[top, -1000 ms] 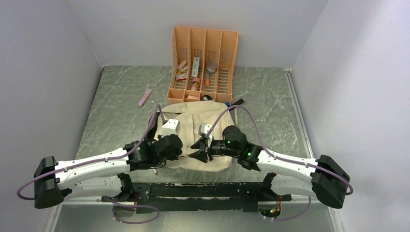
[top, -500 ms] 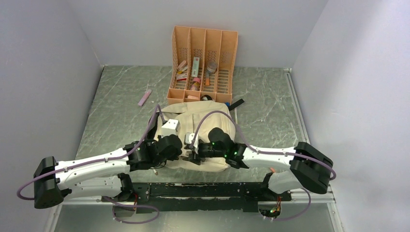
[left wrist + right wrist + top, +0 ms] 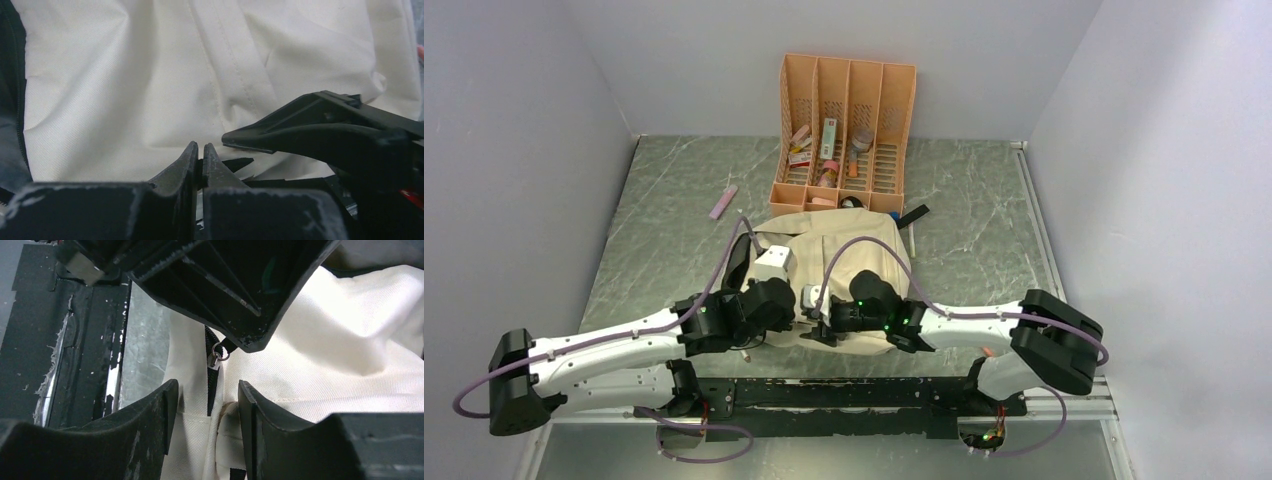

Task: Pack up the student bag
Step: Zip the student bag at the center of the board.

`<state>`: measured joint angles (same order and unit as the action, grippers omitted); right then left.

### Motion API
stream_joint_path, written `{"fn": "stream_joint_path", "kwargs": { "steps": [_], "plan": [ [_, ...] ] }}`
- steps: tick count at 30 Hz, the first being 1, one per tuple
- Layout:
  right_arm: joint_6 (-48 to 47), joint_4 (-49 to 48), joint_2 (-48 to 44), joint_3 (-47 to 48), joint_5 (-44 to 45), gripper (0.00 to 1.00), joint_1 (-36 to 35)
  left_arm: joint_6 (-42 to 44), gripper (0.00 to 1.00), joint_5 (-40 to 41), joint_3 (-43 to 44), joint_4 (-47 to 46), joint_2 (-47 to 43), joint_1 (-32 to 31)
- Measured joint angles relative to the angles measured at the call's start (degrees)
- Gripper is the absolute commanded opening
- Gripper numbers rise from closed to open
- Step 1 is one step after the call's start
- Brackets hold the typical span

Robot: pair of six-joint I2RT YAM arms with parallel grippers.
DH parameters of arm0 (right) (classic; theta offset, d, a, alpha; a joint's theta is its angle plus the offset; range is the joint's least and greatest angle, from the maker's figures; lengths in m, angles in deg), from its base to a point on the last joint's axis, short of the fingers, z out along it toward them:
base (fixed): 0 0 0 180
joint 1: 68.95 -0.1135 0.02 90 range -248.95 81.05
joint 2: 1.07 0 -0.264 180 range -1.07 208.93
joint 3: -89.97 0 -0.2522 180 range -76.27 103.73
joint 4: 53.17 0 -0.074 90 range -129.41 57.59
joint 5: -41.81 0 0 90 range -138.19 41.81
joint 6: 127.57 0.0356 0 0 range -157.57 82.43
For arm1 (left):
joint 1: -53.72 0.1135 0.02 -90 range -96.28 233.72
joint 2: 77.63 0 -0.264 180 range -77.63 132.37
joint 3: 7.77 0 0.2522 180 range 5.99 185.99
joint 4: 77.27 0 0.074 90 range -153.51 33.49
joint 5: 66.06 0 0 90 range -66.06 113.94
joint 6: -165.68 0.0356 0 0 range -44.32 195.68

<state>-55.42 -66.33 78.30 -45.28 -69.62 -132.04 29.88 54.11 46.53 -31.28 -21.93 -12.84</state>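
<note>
The student bag (image 3: 839, 250), cream fabric with black zipper trim, lies in the middle of the table. It fills the left wrist view (image 3: 150, 75) and shows in the right wrist view (image 3: 325, 355). My left gripper (image 3: 798, 316) is at the bag's near edge, shut on the black zipper pull (image 3: 235, 163). The pull's metal ring (image 3: 216, 357) hangs just below its fingers. My right gripper (image 3: 817, 326) is open right beside the left one. Its fingers (image 3: 150, 410) straddle the black zipper tape (image 3: 210, 395) and a fold of fabric, not pinching.
An orange slotted organiser (image 3: 796, 80) with small stationery stands behind the bag. A pink item (image 3: 723, 202) lies at the back left. A black marker (image 3: 913, 214) and a white stick (image 3: 911, 240) lie to the bag's right. The black base rail (image 3: 844, 392) runs along the near edge.
My right gripper has moved down and turned a little, staying right next to the left gripper. The left gripper stayed shut and shifted slightly.
</note>
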Motion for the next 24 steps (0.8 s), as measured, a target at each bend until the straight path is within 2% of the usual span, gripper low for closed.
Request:
{"fn": "stream_joint_path", "kwargs": {
  "steps": [3, 7, 11, 14, 24],
  "plan": [
    [0.0, -1.1, 1.1, -0.1, 0.0, 0.47, 0.0, 0.5, 0.05, -0.5, 0.0, -0.5, -0.9, 0.0],
    [0.0, -2.2, 1.9, -0.2, 0.1, 0.38, 0.0, 1.0, 0.05, -1.0, 0.0, -0.7, -1.4, 0.0],
    [0.1, -1.8, 2.1, -0.2, 0.6, 0.15, 0.0, 1.0, 0.05, -1.1, -0.5, -0.9, -2.1, 0.0],
    [-0.1, -1.2, 2.1, -0.1, 1.4, 0.02, 0.0, 0.9, 0.05, -1.0, -0.7, -0.9, -2.3, 0.0],
    [0.2, 4.4, -1.2, -0.1, 1.4, 0.0, 0.0, -8.2, 0.05, 3.7, 0.7, 7.1, 0.5, 0.0]
  ]
}}
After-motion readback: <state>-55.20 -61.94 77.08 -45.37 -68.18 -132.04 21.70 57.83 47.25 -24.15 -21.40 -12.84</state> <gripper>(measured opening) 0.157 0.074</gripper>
